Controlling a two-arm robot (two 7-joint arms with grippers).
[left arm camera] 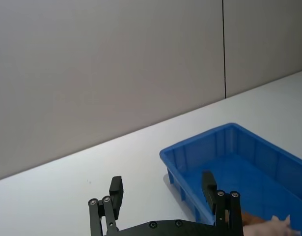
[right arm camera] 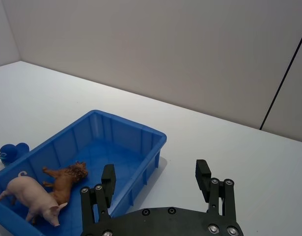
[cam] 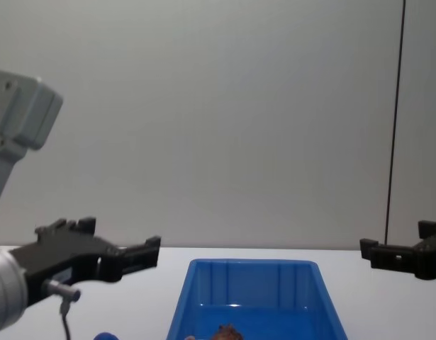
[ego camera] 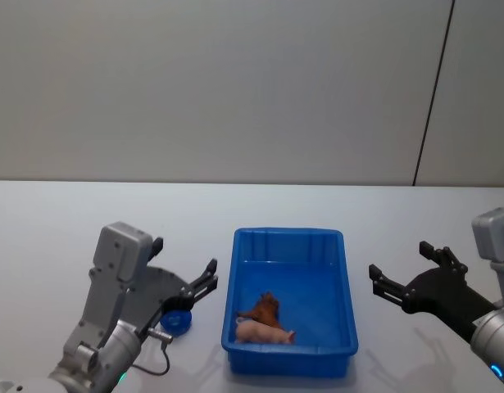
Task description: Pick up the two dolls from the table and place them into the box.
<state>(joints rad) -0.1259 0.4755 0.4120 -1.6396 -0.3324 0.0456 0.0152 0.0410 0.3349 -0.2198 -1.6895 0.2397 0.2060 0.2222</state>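
Note:
The blue box (ego camera: pixel 235 278) stands mid-table, also seen from the right wrist (right arm camera: pixel 136 129). Inside it, near the front wall, lies the reddish-brown animal doll (ego camera: pixel 262 309) (right arm camera: pixel 67 177). The rounded blue doll (ego camera: pixel 176 322) (right arm camera: pixel 11 151) rests on the table just left of the box. My left gripper (ego camera: pixel 212 277) hovers open above and slightly beyond that doll, close to the box's left wall, with nothing between its fingers (left arm camera: pixel 116 191). On the box's right side my right gripper (ego camera: pixel 397 256) (right arm camera: pixel 155 176) is held open and empty over bare table.
A pink pig figure (ego camera: pixel 264 332) (right arm camera: pixel 30 194) lies in the box against the brown doll. The white table (ego camera: pixel 71 213) runs wide on both sides up to a plain grey wall with a dark vertical seam (ego camera: pixel 432 90).

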